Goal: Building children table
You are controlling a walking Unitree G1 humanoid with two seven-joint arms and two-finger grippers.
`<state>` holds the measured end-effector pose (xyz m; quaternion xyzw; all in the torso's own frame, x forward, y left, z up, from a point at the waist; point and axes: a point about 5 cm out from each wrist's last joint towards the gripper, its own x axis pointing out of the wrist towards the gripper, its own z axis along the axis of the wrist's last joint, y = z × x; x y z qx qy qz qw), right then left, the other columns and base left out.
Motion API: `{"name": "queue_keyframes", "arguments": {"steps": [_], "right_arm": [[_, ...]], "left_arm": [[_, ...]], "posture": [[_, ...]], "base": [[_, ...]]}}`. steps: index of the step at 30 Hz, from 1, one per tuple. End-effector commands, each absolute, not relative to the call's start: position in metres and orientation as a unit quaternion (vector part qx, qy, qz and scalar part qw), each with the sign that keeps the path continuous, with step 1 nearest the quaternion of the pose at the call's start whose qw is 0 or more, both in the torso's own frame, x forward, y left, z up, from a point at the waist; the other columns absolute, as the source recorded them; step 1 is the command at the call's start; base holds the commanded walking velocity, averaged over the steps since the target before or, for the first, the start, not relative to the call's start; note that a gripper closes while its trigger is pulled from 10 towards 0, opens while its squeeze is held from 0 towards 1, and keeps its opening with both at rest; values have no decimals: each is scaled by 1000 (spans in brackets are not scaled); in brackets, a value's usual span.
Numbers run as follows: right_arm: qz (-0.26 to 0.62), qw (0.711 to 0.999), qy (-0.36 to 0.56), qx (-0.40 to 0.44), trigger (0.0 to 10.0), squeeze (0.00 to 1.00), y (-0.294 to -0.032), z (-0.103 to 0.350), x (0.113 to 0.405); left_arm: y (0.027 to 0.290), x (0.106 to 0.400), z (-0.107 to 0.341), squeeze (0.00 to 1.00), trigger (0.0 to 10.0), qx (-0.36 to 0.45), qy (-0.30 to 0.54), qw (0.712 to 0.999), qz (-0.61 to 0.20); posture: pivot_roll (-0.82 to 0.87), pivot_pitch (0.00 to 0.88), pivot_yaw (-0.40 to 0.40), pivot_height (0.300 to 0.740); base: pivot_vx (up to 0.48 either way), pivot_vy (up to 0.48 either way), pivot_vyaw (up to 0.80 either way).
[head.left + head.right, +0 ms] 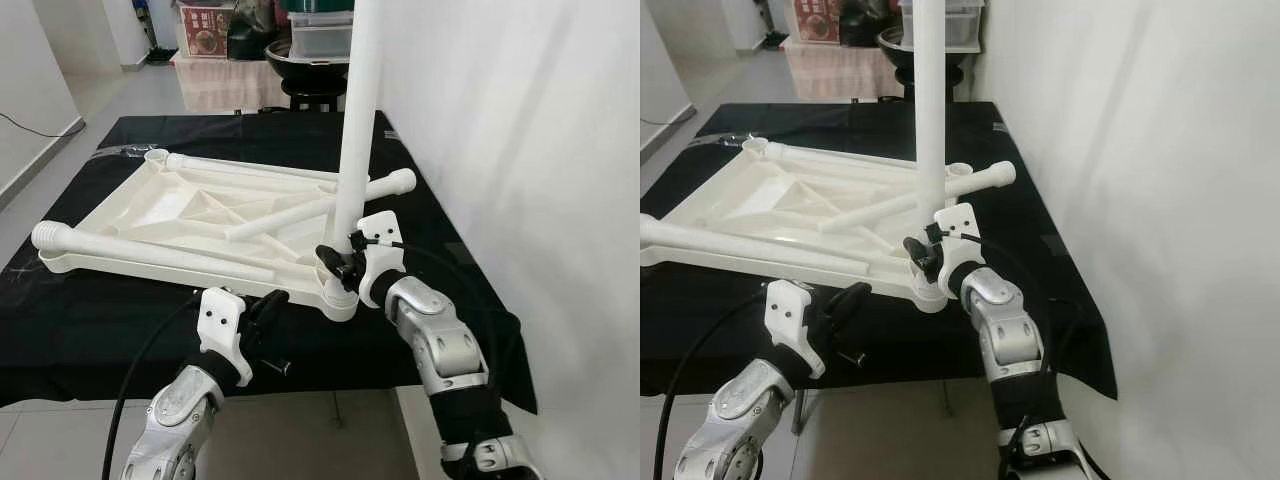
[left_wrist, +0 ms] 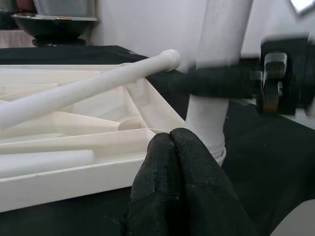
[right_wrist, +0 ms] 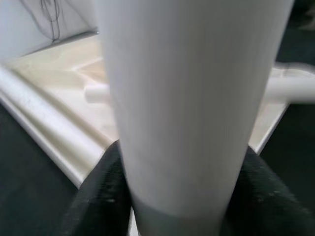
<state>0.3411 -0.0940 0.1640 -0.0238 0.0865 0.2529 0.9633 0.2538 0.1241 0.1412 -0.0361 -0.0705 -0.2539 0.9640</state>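
A white table top point(image 1: 170, 205) lies upside down on the black-covered table point(image 1: 90, 330). At its near right corner a white leg point(image 1: 358, 110) stands upright in the socket, and my right gripper point(image 1: 340, 262) is shut on it low down. In the right wrist view the leg point(image 3: 192, 98) sits between the black fingers point(image 3: 96, 196). Three more legs lie across the underside, one long leg point(image 1: 150, 252) along the front edge. My left gripper point(image 1: 270, 305) hovers shut and holding nothing just before the front edge, left of the upright leg point(image 2: 216, 98).
A white wall point(image 1: 520, 130) runs close along the table's right side. Behind the table stand a black bowl point(image 1: 310, 55) on a stool and stacked boxes point(image 1: 205, 28). Bare floor point(image 1: 60, 100) lies to the left. A black cable point(image 1: 150, 360) hangs by my left arm.
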Motion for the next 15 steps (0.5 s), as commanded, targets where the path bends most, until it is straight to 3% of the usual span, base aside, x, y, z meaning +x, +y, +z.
{"name": "queue_keyframes", "arguments": {"steps": [1, 2, 4, 5, 6, 7, 12, 15], "right_arm": [[261, 960, 103, -16, 10000, 855, -93, 158, 339], [293, 952, 87, -15, 10000, 1000, -90, 165, 340], [336, 939, 68, -15, 10000, 1000, -87, 176, 341], [375, 925, 54, -19, 10000, 525, -87, 184, 345], [375, 925, 54, -19, 10000, 525, -87, 184, 345], [419, 906, 43, -29, 10000, 0, -87, 191, 348], [501, 859, 83, -67, 10000, 0, -95, 182, 352], [482, 864, 116, -85, 10000, 0, -103, 168, 360]], "left_arm": [[124, 253, 141, 0, 10000, -29, -68, 964, -256], [124, 253, 141, 0, 10000, -29, -68, 964, -256], [124, 253, 141, 0, 10000, -29, -68, 964, -256], [124, 253, 141, 0, 10000, -29, -67, 964, -257], [124, 253, 141, 0, 10000, -29, -67, 964, -257], [123, 253, 141, 0, 10000, -29, -67, 963, -258], [123, 253, 141, 0, 10000, -29, -67, 963, -259], [123, 252, 141, 0, 10000, -29, -66, 963, -259]], "posture": [[20, 88, -32, 740], [21, 86, -35, 740], [21, 86, -35, 740], [18, 85, -31, 740], [18, 85, -31, 740], [22, 85, -31, 740], [27, 84, -32, 740], [28, 85, -33, 740]], "base": [[0, 0, 0], [0, 0, 0], [0, 0, 0], [0, 0, 0], [0, 0, 0], [0, 0, 0], [0, 0, 0], [0, 0, 0]]}}
